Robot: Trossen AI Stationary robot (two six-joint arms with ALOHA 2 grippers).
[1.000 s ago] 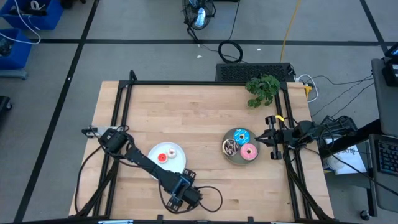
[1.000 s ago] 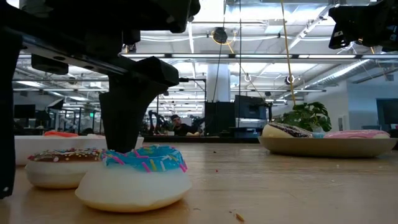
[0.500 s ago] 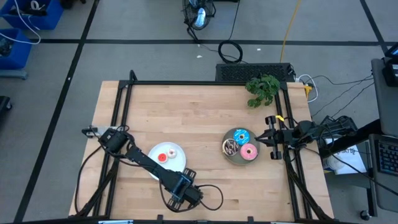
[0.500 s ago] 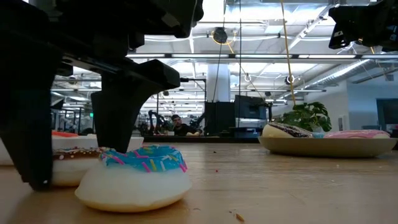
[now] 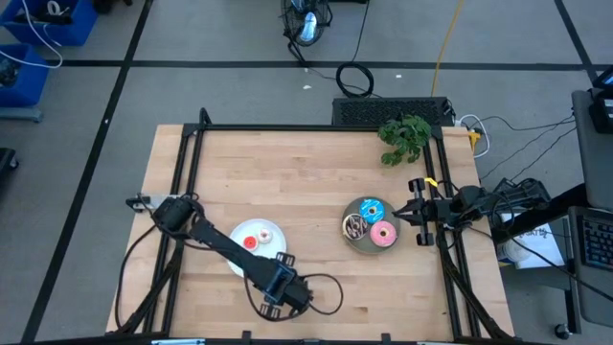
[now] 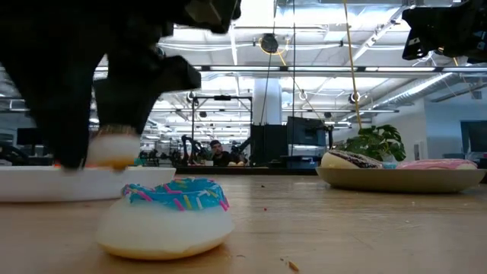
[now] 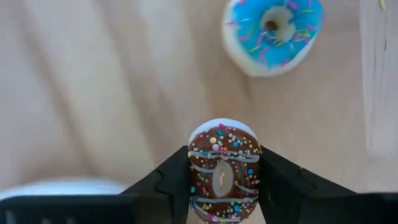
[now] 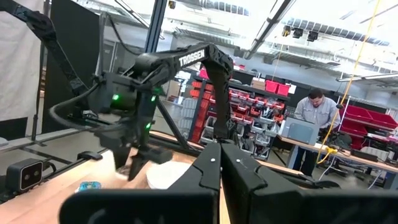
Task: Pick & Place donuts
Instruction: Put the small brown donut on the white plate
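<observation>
A dark brown sprinkled donut (image 7: 222,168) hangs above the table with my left gripper (image 5: 277,285) shut on it, near the table's front edge. In the low view this donut (image 6: 114,148) is up beside the white plate (image 6: 46,185). A blue sprinkled donut (image 6: 167,217) rests flat on the wood just beside it, also seen in the left wrist view (image 7: 273,31). A red donut (image 5: 250,241) lies on the white plate (image 5: 268,230). My right gripper (image 5: 406,216) waits shut at the table's right edge by the grey plate (image 5: 361,245). My left gripper pinches the brown donut's two opposite outer sides (image 7: 194,171) between its two fingers (image 7: 168,183). The fingers come from above, pointing down. The donut is lifted clear of the table, icing side up, and its ring looks squeezed to an oval between the fingers.
The grey plate (image 6: 403,180) holds a blue (image 5: 370,209), a brown (image 5: 355,227) and a pink donut (image 5: 384,234). A green plant (image 5: 405,137) stands at the far right corner. A black frame (image 5: 287,127) runs along the table's edges. Bare wood lies between the plates.
My left gripper has shut on the brown sprinkled donut and gone up with it. The donut, which lay on the table beside the blue one, now hangs clear of the wood. The blue donut has stayed where it was.
</observation>
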